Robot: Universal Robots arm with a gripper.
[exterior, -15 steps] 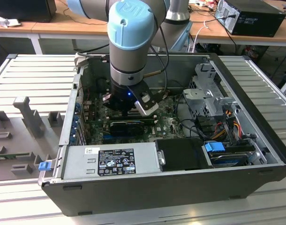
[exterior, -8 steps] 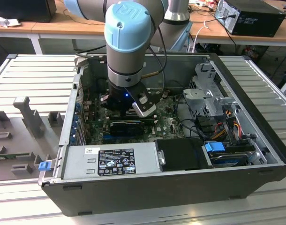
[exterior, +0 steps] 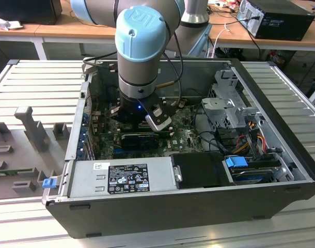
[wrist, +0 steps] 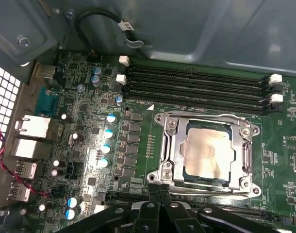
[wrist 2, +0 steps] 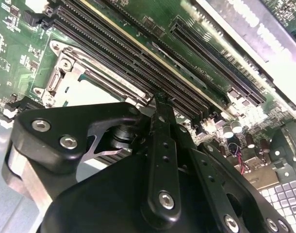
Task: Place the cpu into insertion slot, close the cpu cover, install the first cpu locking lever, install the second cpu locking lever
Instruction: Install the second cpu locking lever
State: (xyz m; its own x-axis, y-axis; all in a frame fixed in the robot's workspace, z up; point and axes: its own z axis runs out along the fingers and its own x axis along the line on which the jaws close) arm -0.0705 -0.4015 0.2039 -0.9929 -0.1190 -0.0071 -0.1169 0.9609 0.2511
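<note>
In the first wrist view the cpu (wrist: 208,155) lies flat in the insertion slot (wrist: 161,178), its pale metal top showing through the window of the cpu cover (wrist: 170,145), which lies down over it. A thin wire lever (wrist: 206,116) runs along the socket's far edge. My gripper (wrist: 159,190) is shut, its black fingertips (wrist: 153,193) pressed together at the socket's near edge with nothing seen between them. The second wrist view shows the gripper (wrist 2: 161,104) beside the cover (wrist 2: 106,80). In the exterior view the gripper (exterior: 147,123) hangs low inside the open computer case.
Long black memory slots (wrist: 196,85) run beside the socket. Capacitors (wrist: 109,133) and rear ports (wrist: 34,128) stand on its other side. In the exterior view the power supply (exterior: 121,178), a black graphics card (exterior: 139,139) and the drive cage (exterior: 227,108) crowd the case (exterior: 281,113).
</note>
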